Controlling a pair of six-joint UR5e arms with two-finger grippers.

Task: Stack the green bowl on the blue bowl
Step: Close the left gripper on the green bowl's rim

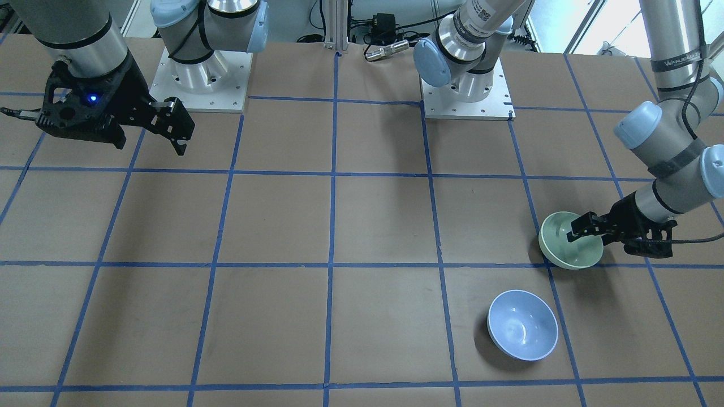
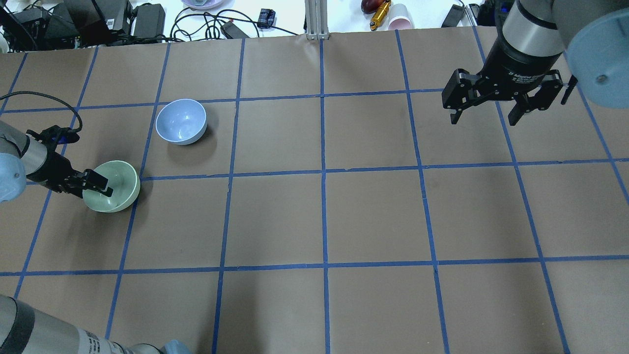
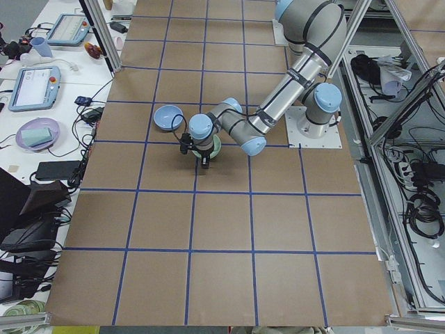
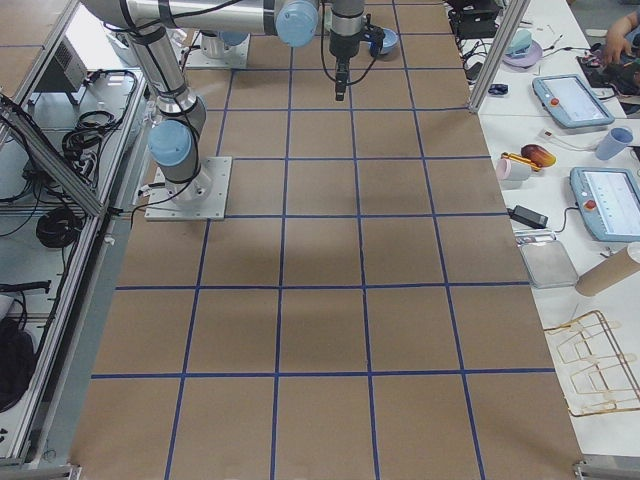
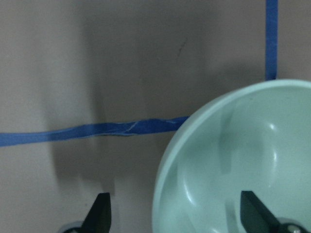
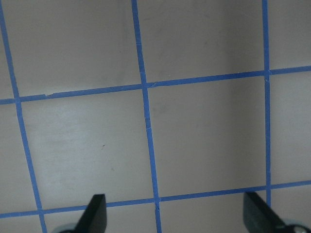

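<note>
Table [image 2: 162,157] strip separates green bowl [image 2: 123,189] from blue bowl [image 2: 181,121].

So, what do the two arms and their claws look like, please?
The left arm and right arm are silver tubes with pale blue joint caps. The left claw and right claw are black, with two fingers each. A black cable runs to the left wrist; a blue light glows on the right wrist.
</note>
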